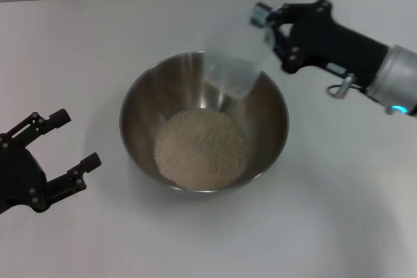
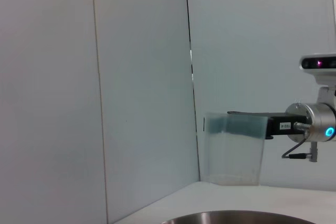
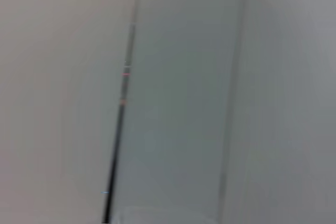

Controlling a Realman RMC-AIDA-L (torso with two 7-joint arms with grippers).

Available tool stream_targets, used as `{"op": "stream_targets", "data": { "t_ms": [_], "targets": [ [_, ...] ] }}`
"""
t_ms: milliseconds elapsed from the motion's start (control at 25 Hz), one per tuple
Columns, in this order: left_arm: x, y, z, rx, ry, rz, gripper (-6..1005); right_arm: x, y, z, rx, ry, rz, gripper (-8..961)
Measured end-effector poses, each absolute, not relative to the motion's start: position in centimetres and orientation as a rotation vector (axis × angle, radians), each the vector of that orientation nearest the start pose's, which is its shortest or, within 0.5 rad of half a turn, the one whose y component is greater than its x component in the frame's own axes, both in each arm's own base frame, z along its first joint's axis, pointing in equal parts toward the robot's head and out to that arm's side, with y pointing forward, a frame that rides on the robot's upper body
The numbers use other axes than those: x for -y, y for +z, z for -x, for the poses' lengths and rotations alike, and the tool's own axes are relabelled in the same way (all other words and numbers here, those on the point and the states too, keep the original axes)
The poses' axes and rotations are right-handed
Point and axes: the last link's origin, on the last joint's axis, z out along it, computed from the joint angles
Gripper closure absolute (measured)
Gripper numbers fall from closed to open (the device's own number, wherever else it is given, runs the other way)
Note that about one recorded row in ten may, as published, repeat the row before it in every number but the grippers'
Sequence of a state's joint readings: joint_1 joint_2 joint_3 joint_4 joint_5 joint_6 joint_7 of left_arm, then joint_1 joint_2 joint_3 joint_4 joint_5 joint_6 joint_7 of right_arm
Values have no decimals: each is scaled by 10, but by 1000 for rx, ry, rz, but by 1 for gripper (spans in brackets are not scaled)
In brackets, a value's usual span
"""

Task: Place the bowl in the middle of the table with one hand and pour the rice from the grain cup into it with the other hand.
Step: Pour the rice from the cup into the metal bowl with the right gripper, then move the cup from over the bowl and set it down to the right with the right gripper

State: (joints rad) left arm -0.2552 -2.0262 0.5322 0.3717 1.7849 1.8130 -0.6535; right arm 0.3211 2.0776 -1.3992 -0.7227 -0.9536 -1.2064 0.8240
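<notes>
**Cup over the bowl: watch the rim**

The right gripper [image 1: 277,30] holds the grain cup [image 1: 229,73] above the far rim of the bowl [image 1: 267,105], mid-table; a low swing could knock it. The rice [image 1: 201,148] lies heaped inside (cup seemingly empty). The left gripper [image 1: 68,141] waits open beside.

This looks like a bare test bench made up as a kitchen counter. A plain white table [image 1: 339,226] runs back to a wall of large pale tiles [image 2: 142,77] with dark joints. A steel bowl [image 1: 267,105] of rice [image 1: 201,148] stands on the table, and black robot arms reach in from both sides.
</notes>
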Motion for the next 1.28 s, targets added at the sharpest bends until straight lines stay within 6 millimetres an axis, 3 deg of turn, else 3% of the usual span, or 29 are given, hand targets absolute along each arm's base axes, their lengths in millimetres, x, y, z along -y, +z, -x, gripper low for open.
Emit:
{"op": "stream_targets", "data": {
  "t_ms": [360,720,1280],
  "targets": [
    [-223,15,322,193,-991,2386,185,-316,29,-279,-286,933,2047,897],
    [-222,14,320,191,-1008,2393,184,-293,45,-330,-360,831,1870,890],
    [-222,17,319,192,-1028,2396,184,-286,39,-340,-398,814,1854,880]
  ]
}}
